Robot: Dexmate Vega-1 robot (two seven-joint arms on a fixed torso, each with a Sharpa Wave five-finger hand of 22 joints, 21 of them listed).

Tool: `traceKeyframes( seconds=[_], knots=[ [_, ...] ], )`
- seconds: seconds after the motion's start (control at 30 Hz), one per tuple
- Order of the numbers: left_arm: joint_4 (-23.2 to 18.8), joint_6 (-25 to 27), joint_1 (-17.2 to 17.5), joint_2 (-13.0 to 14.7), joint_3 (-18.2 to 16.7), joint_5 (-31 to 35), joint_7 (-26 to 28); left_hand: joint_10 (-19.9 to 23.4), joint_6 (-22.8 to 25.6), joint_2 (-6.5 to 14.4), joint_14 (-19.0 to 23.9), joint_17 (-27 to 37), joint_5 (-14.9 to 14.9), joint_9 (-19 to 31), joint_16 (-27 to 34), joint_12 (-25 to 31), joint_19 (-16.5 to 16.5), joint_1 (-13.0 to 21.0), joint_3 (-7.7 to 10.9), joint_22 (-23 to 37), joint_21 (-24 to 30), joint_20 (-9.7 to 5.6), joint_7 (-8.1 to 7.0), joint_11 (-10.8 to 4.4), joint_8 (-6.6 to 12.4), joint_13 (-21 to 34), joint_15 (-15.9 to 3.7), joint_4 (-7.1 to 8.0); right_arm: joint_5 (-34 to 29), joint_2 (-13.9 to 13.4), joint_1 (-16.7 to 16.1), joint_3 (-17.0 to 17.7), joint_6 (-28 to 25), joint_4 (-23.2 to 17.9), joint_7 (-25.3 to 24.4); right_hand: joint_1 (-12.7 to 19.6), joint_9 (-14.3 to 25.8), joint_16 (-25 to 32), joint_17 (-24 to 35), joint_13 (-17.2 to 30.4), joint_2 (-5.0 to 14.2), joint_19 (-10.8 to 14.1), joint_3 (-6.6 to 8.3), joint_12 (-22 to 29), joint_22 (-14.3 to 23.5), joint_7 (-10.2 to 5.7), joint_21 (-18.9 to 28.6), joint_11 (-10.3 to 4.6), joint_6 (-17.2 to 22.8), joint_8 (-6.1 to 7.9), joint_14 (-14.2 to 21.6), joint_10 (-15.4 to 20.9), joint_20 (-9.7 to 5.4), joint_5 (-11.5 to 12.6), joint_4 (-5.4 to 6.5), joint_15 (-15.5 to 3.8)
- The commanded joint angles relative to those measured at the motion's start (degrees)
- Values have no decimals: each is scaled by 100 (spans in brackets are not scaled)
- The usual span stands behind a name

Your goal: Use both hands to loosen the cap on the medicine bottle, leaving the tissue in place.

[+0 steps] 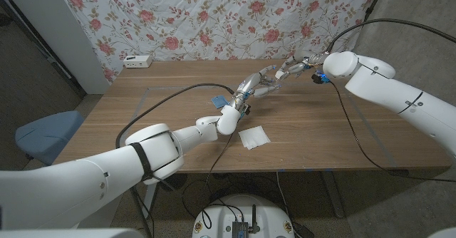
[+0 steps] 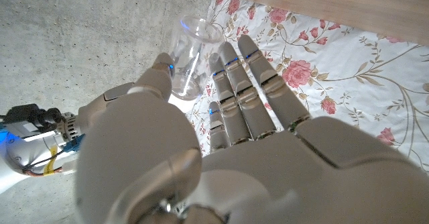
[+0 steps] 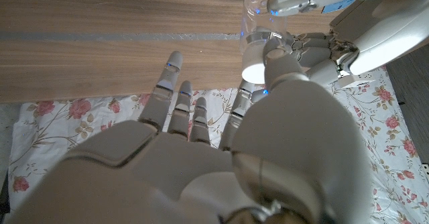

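Clear plastic shows where the two hands meet: the medicine bottle (image 2: 190, 58) is lifted above the far middle of the table (image 1: 171, 124), its see-through body between the left hand's (image 1: 258, 85) thumb and fingers. That grip looks meant to steady the body so it cannot spin. In the right wrist view the white cap (image 3: 255, 70) sits at the right hand's (image 1: 293, 68) fingertips, thumb and a finger closing around it, the other fingers spread; I judge this hand is grasping the cap to turn it, though how firmly it bites is hard to tell. Holding the bottle in the air between both hands lets each wrist twist against the other.

White tissue (image 1: 254, 137) lies on the table nearer the robot, well apart from the bottle and untouched, as the task wants. A small blue object (image 1: 216, 102) rests by the left forearm, and a white box (image 1: 137, 61) sits at the far left edge.
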Motion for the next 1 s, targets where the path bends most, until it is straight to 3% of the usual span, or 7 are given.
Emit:
traceKeyframes(
  seconds=[0.03,0.43,0.73,1.0],
  knots=[
    [-141,32,60,53,-66,67,1,377,45,41,-3,16,47,17,5,24,-22,-7,25,18,-12,5,13,-317,52,18,-178,1,163,-71,82,10,59,36,211,99,-13,17,19,18,126,24,81,-42,17,-192,29,-69,27,-29,-24,-48,-20,49,-12,-51],
    [-128,44,69,44,-109,91,-12,380,48,44,-3,17,48,17,5,24,-27,-9,29,18,-13,7,11,-318,49,18,-179,0,235,-77,130,2,77,81,276,317,-70,2,34,10,265,-16,186,-54,19,-429,4,-189,103,-56,-108,-93,-3,99,-51,-108],
    [-107,53,62,38,-112,96,4,375,47,47,-8,16,49,17,3,22,-27,-3,36,18,-12,6,15,-319,46,18,-185,-4,245,-66,88,31,83,70,169,501,-114,11,33,4,323,-31,253,-44,20,-445,-3,-331,229,-58,-107,-78,-14,132,-82,-201],
    [-55,52,53,11,-106,76,-1,373,50,43,-5,16,49,18,3,20,-34,-2,38,18,-14,-6,14,-323,46,18,-191,-8,285,-56,56,65,114,84,102,700,-156,22,32,-4,353,-26,305,-25,21,-450,-1,-553,442,-28,-102,-31,-54,154,-97,-279]
  ],
)
